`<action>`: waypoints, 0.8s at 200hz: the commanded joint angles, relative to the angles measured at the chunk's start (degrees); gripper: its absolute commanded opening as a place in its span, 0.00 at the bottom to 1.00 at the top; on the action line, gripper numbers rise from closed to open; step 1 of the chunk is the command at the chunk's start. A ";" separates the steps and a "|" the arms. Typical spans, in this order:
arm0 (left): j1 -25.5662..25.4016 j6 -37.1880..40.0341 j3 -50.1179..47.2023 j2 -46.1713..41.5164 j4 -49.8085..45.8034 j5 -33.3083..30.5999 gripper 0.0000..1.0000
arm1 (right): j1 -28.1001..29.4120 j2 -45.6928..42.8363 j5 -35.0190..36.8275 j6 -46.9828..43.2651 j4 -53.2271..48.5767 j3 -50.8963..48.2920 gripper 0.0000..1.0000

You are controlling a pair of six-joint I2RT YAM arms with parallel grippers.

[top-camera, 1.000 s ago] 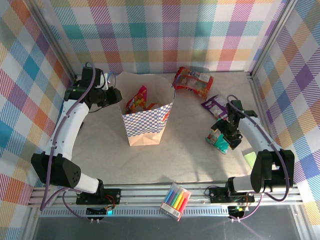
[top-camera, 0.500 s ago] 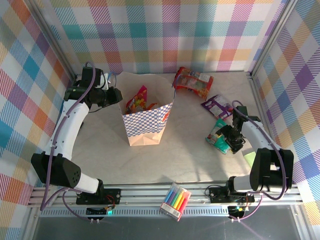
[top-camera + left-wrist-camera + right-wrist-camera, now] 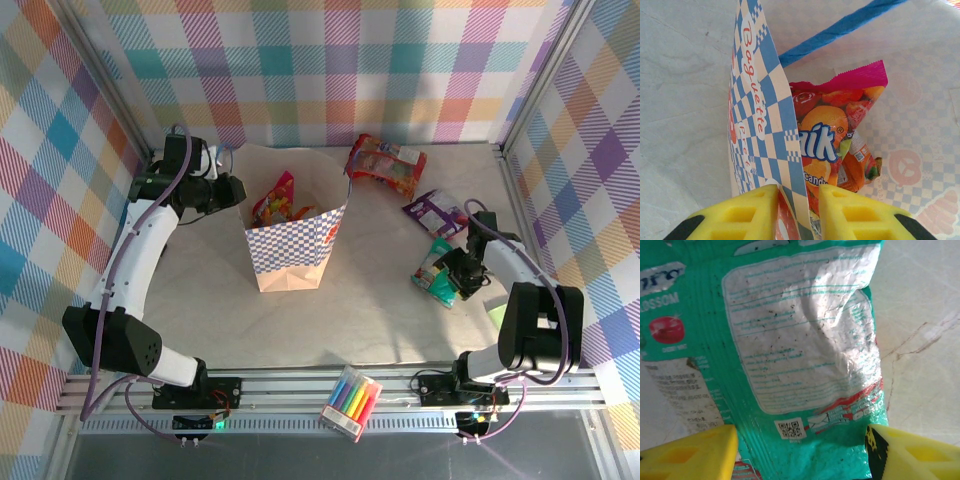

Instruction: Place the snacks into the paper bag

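Paper bag: stood open, table centre; L jaws pinched its rim wall.
Candy pkt, pink-edged: inside bag.
Teal pkt: flat on table, R side; R jaws spread, straddling it.
Red pkt, purple pkt: on table, far R.

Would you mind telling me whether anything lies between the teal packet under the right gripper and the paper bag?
Nothing visible does. The teal packet lies under the open right gripper, and bare table separates it from the paper bag, whose rim the left gripper pinches. The purple packet lies beyond, off that line.
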 commanded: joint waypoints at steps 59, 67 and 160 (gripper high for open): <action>-0.78 0.28 -0.20 -1.84 -0.38 0.07 0.28 | 0.90 0.77 -8.60 0.64 3.03 -1.11 0.65; -0.82 0.30 -0.09 -1.79 -0.36 0.12 0.29 | 2.03 0.76 -9.07 1.08 3.52 -1.10 0.65; -0.87 0.10 0.02 -2.34 -0.65 -0.15 0.28 | 10.68 -2.16 -3.69 4.85 -1.77 4.50 0.72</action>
